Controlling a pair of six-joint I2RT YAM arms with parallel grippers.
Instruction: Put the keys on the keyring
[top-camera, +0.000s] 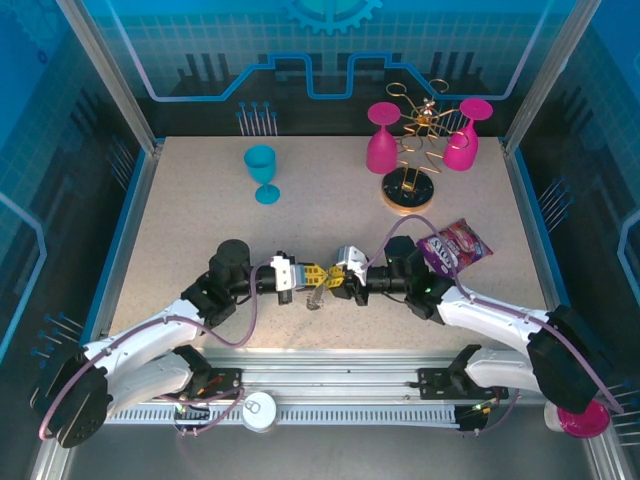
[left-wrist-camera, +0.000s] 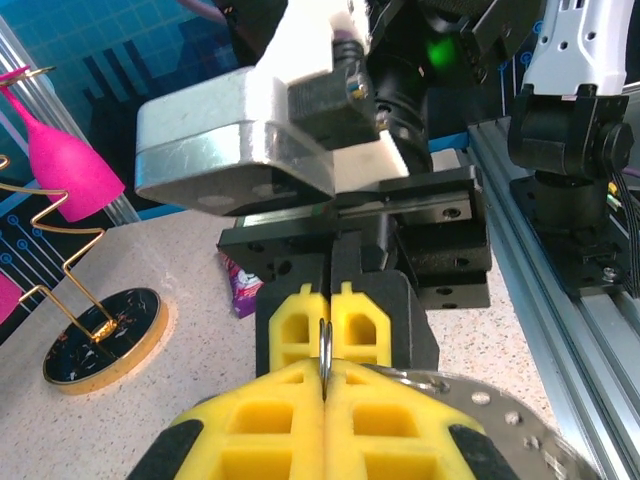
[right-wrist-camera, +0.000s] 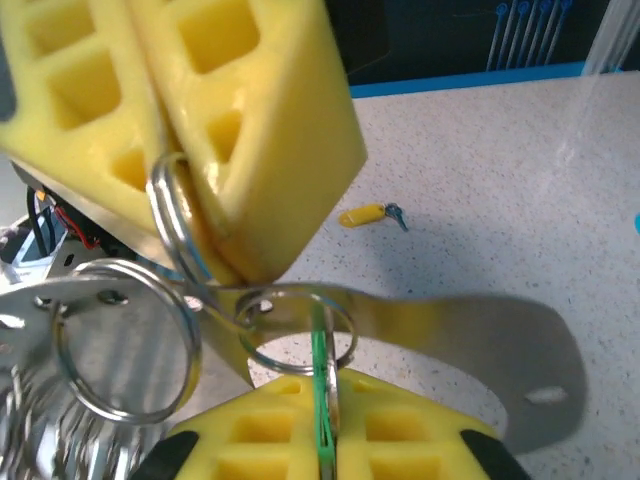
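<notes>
R end effector (right-wrist-camera: 324, 425) pinching green plastic key (right-wrist-camera: 320, 358)

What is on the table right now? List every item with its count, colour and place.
keyring: one, silver, held above the table between both grippers
green key: one, green, between the right gripper's pads
yellow key: one, yellow, lying loose on the table
blue goblet: one, blue, upright, far left
pink goblets: two, pink, hung upside down on the rack
glass rack: one, gold wire, round base, at the back, right of centre
snack packet: one, purple and red, right side
left gripper: yellow fingers, shut on a keyring ring
right gripper: yellow fingers, shut on the green key
</notes>
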